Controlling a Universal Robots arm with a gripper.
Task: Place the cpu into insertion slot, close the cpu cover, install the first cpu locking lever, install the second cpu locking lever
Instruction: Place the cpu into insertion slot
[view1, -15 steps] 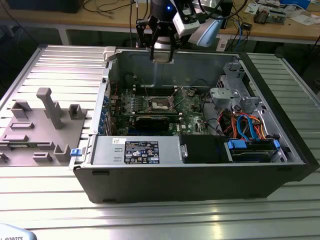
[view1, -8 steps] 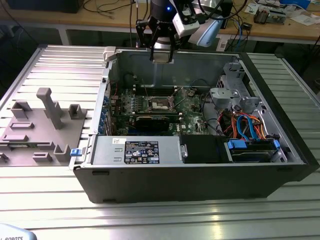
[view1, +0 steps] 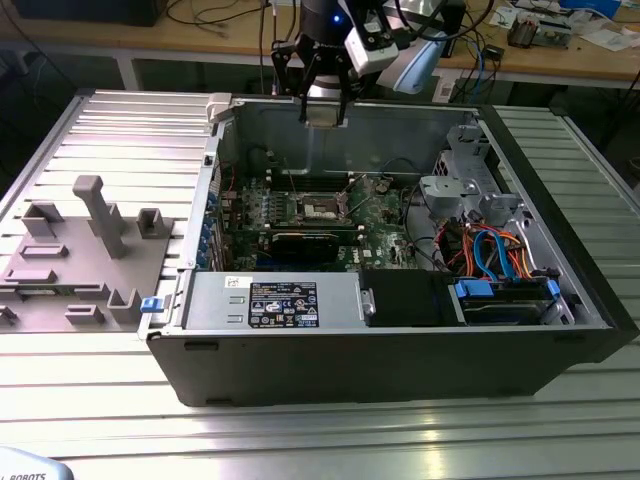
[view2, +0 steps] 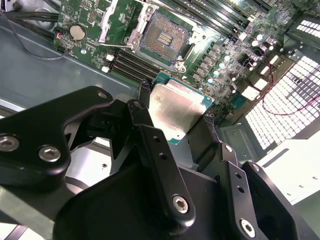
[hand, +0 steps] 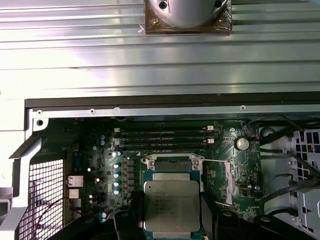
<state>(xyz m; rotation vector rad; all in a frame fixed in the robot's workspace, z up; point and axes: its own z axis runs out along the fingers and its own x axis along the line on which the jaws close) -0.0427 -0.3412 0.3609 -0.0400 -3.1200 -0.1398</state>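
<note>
Cpu (view2: 177, 107), flat dull-silver square with green rim, in black pincer (view2: 175, 116)

End effector (view2: 175, 106) tight on the cpu (hand: 171, 205)

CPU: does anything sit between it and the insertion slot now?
Nothing visible does. The gripper is shut on the cpu above the motherboard, and in the second wrist view the insertion slot lies uncovered, with open space between them.

The exterior view looks down at a slant over the computer case's (view1: 400, 350) near wall, taking in the whole case. Both wrist views look down into it from close above, sharing the motherboard (view2: 85, 15), the insertion slot (view2: 165, 36) and the cpu (view2: 175, 110).
</note>
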